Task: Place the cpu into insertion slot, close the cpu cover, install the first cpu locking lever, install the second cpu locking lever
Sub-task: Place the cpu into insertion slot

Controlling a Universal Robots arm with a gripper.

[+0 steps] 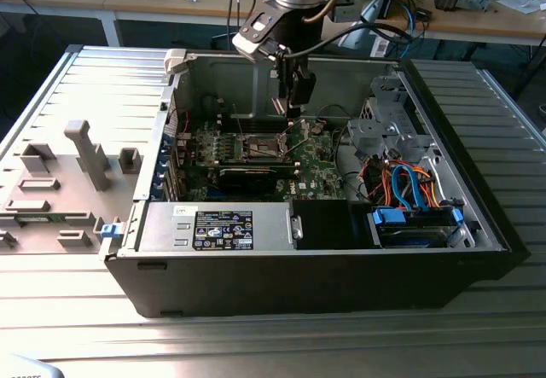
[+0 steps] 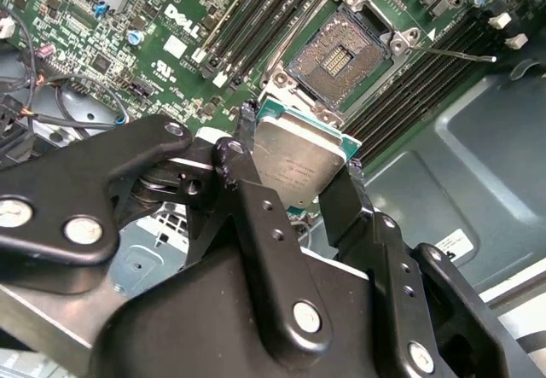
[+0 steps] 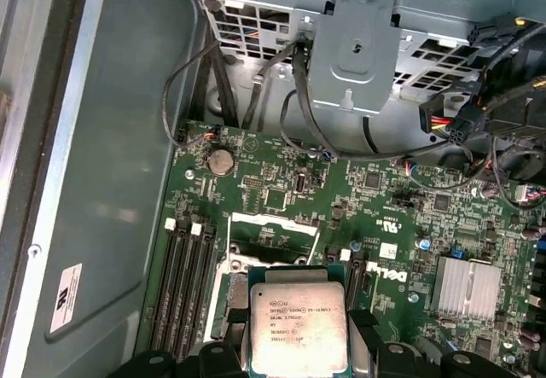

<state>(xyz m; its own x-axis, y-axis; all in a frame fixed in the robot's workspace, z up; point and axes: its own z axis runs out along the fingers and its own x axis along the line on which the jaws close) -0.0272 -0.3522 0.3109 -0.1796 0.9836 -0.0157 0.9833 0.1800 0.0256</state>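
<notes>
While the hand (image 2: pixel 300 149) pinches the cpu (image 3: pixel 297 327) by two opposite edges, clear above the green motherboard (image 3: pixel 281 173) near the open insertion slot (image 2: pixel 337 54), it is judged light, rigid and slick-topped. Its underside is probably fragile, so an edge hold suits.

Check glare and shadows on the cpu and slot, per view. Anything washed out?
Second wrist view: broad soft sheen on the cpu top, not washed out; slot evenly lit. First wrist view: cpu lid flatly lit, the case's metal edge strip at left the brightest patch. Exterior view: inside of the case shaded, slot dark near the gripper.
</notes>
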